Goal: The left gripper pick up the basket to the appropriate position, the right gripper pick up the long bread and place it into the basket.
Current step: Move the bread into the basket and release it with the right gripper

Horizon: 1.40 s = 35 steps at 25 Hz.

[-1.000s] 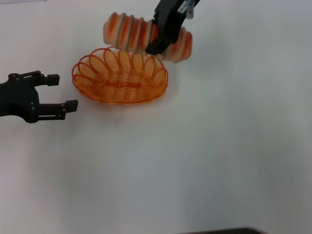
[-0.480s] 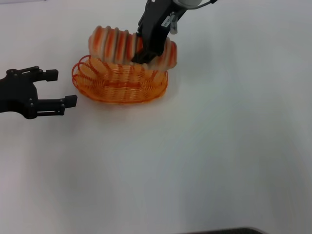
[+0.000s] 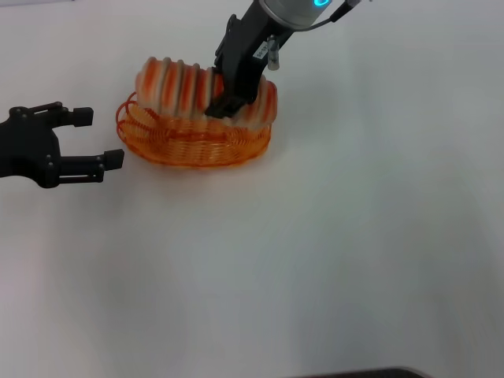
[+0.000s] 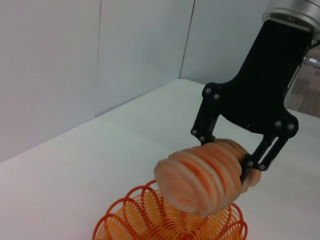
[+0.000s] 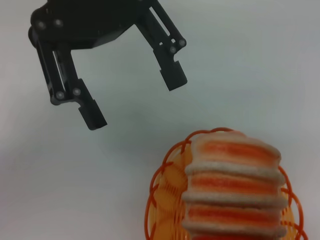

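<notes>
Bread held just over the basket, release not yet made

The white table (image 3: 331, 252) bears the basket (image 3: 169, 146), set down and not held; the right gripper (image 3: 228, 94) pinches the long bread (image 3: 177, 83) low above it, lengthwise, so only lowering and letting go look left; the left gripper (image 3: 83, 140) hangs spread wide beside the basket, touching nothing

Basket blocked from above, open table all round
The long bread (image 3: 201, 88) and right gripper (image 3: 223, 106) cover the basket (image 3: 193, 142); the spread-fingered left gripper (image 3: 98, 138) stands near its left end, bare table (image 3: 331, 260) elsewhere
</notes>
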Tool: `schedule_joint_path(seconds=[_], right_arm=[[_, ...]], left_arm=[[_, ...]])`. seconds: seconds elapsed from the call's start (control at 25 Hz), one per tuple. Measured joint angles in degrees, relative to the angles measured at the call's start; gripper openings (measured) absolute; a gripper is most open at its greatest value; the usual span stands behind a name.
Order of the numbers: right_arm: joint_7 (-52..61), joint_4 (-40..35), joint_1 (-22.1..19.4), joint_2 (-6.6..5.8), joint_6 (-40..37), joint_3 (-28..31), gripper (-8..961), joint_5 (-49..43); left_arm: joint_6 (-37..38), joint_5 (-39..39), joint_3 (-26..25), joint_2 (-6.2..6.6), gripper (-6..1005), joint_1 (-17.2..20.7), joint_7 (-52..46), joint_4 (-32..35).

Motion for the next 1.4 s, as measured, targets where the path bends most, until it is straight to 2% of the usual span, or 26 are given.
schedule_joint_path(seconds=[0.32,0.44,0.64,1.08,1.4], right_arm=[[0.35,0.29,-0.51,0.0,1.09,0.04,476,0.6],[0.08,0.27,-0.71,0.0,1.99,0.08,705,0.67],[-0.8,0.3,-0.9,0.0,3.54,0.05,701,1.2],[-1.34,0.3,-0.97,-0.17,3.41,0.07,760,3.66],[-1.37,0.27,-1.33,-0.18,4.05,0.06,900,3.68]], left_arm=[[0.0,0.0,0.23,-0.1,883,-0.07,0.0,0.05],[0.0,0.0,0.29,-0.13,883,-0.09,0.0,0.04],[-0.07,0.02,0.17,-0.21,883,-0.1,0.01,-0.1],[-0.06,0.02,0.42,-0.17,883,-0.26,-0.29,-0.07],[-0.18,0.11,0.38,-0.08,883,-0.26,-0.33,-0.09]])
